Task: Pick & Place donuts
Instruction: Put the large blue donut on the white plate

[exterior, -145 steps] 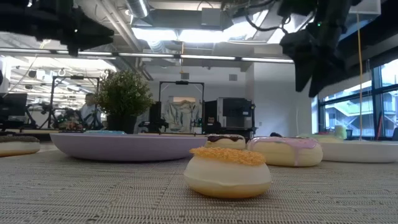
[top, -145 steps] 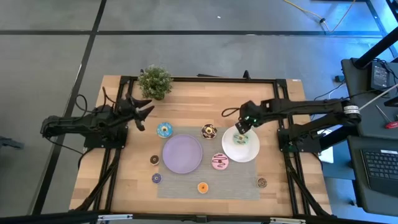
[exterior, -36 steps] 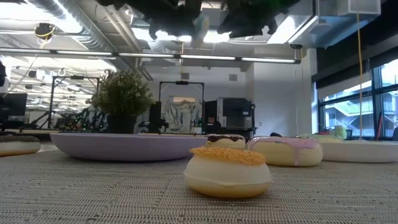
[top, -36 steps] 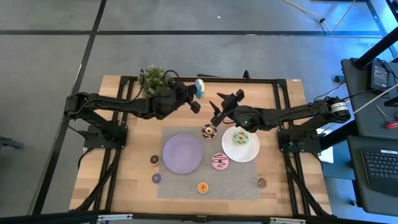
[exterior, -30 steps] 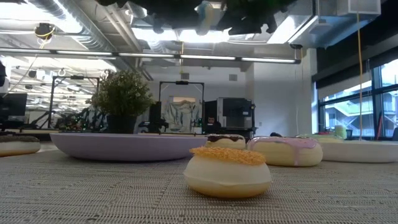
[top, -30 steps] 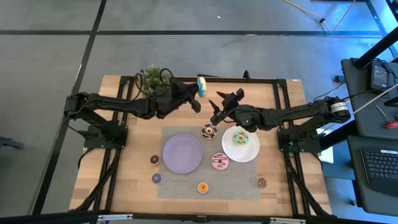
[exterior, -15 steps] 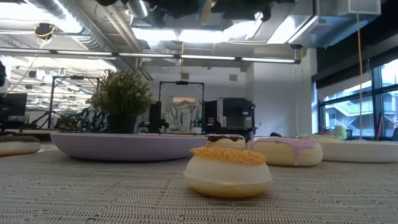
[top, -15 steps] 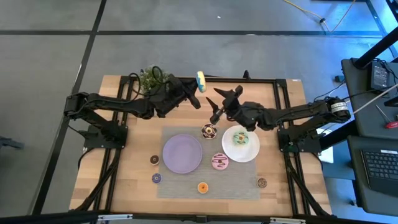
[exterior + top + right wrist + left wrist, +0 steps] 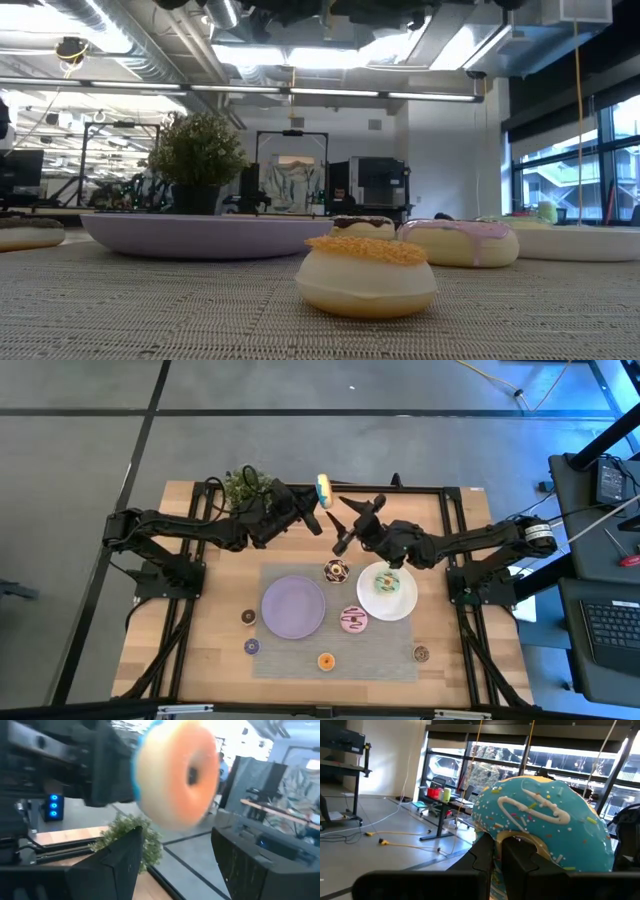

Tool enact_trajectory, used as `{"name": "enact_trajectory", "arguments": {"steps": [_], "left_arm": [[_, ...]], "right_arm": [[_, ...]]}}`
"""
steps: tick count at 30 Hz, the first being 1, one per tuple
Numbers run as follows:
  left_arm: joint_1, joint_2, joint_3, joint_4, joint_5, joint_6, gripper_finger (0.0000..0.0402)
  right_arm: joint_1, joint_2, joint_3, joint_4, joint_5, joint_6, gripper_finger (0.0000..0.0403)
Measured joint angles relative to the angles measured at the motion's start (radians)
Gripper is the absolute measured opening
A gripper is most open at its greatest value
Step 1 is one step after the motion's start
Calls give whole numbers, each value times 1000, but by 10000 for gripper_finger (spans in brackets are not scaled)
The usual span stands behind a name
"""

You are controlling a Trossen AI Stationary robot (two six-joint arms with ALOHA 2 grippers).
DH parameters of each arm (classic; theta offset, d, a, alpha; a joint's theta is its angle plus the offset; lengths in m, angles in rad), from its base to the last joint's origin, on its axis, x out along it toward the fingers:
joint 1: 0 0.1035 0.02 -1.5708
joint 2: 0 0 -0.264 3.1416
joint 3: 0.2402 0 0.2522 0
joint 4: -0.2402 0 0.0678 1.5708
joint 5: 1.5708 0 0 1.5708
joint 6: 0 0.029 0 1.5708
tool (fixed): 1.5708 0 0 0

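Nearest the front edge sit the orange mini donut (image 9: 326,661) on the grey mat, purple mini (image 9: 252,647) and a brown mini (image 9: 421,653) on the wood either side of it; another brown mini (image 9: 248,617) lies left of the empty lilac plate (image 9: 293,607). Pink donut (image 9: 353,620) and chocolate donut (image 9: 336,571) rest off-plate. Only the green donut (image 9: 387,582) is on the white plate (image 9: 400,603). Farther back, raised above the table, left gripper (image 9: 318,498) pinches the blue donut (image 9: 323,490) edge-on; right gripper (image 9: 352,520) spread wide just beside it, likely handover. Most placing still left
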Motion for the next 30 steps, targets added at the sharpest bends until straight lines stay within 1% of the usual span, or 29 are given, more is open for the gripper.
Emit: {"name": "enact_trajectory", "arguments": {"steps": [2,8,12,17,30], "left_arm": [[1,0,0,1,0,0,23],[2,0,0,1,0,0,23],[2,0,0,0,-1,0,23],[2,0,0,0,-1,0,22],[2,0,0,0,5,0,26]], "right_arm": [[0,14,0,21,-24,-4,236],[-2,27,0,85,-9,-5,236],[-3,27,0,128,-66,-32,223],[-3,27,0,127,-62,-34,187],[-22,27,0,128,-61,-37,65]]}}
